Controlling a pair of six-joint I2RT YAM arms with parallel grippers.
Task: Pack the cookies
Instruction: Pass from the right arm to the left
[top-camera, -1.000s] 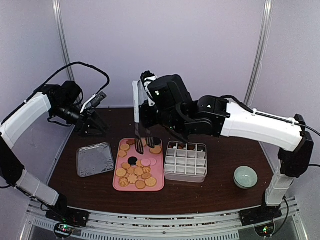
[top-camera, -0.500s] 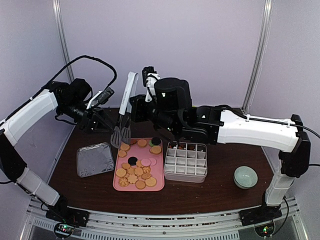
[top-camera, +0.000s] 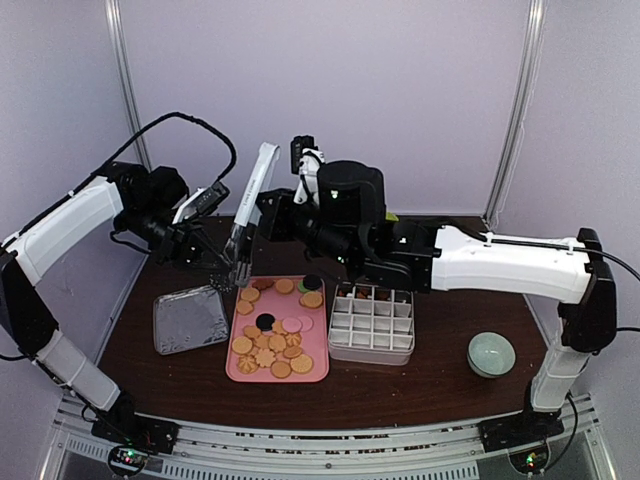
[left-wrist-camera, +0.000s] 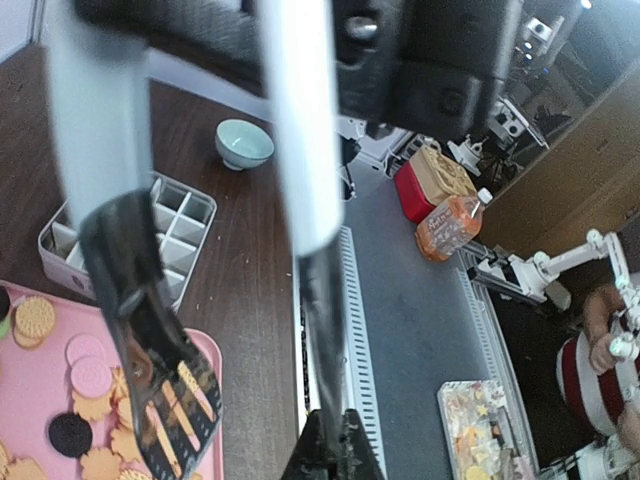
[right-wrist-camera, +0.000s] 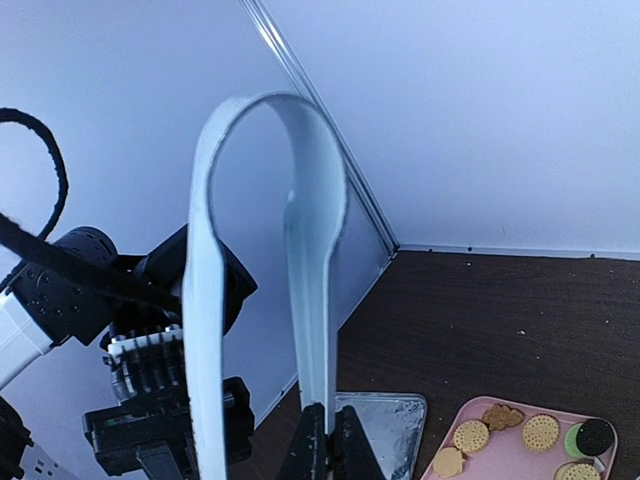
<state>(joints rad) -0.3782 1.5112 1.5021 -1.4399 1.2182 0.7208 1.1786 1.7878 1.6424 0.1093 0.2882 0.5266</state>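
- Pink tray (top-camera: 320, 340) near the front of the surface carries most of the cookies (top-camera: 272, 345), lying loose; a few brown ones seem to sit in the far row of the divided box (top-camera: 372, 325) just beside it.
- Past the tray's far-left corner hang the tongs (top-camera: 250, 205), tips down, white handle pinched by the right gripper (top-camera: 265, 205).
- The left gripper (top-camera: 212, 262) sits at those tips; its fingers are pressed nearly together.
- A tongs handover looks in hand; next, the left needs a firm hold before the right releases.
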